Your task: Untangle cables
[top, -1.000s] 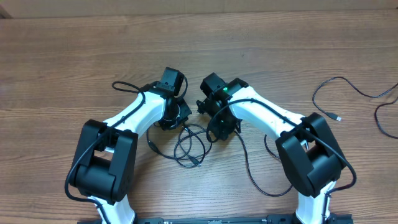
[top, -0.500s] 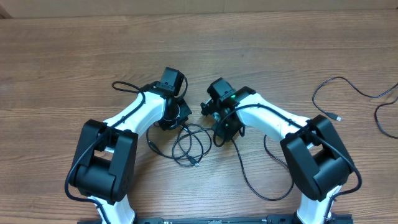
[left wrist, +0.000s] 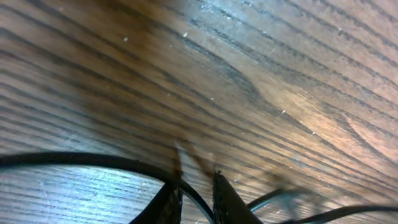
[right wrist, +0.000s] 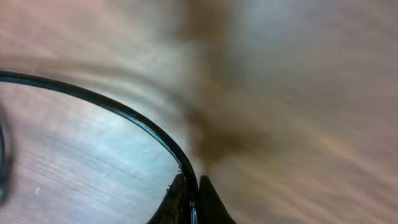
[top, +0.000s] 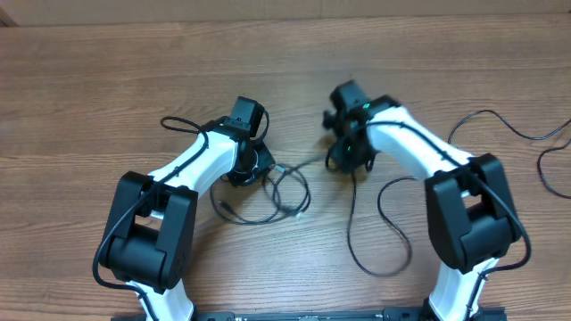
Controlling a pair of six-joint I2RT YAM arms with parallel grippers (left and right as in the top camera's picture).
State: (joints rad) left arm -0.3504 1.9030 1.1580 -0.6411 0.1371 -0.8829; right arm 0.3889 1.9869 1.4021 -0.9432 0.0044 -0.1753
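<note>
Overhead: cables [top: 287, 190] lie as loose loops on table [top: 401, 53], between the two arms and nearer the L side. L gripper [top: 259, 169] sits at the loops' upper-left edge, its tips hidden under the wrist. One strand runs nearly straight from there across to R gripper [top: 343, 162], which stands apart to the right. Second cable [top: 500, 120] lies well apart near the table's right edge, not touching the loops.

L wrist: L gripper [left wrist: 196, 200] is at the frame's bottom edge. Fingertips [left wrist: 169, 202] are close together w/ only a narrow gap. Cable [left wrist: 81, 159] comes in from the left and passes between them. It appears loose, but the contact pt is cut off by the frame edge. Another strand at lower right is too blurred to trace.

R wrist: pic blurred. R gripper [right wrist: 193, 199] has its fingers pressed together on a cable [right wrist: 118, 109], which arcs in from the left edge down into the tips. Wood grain below.
</note>
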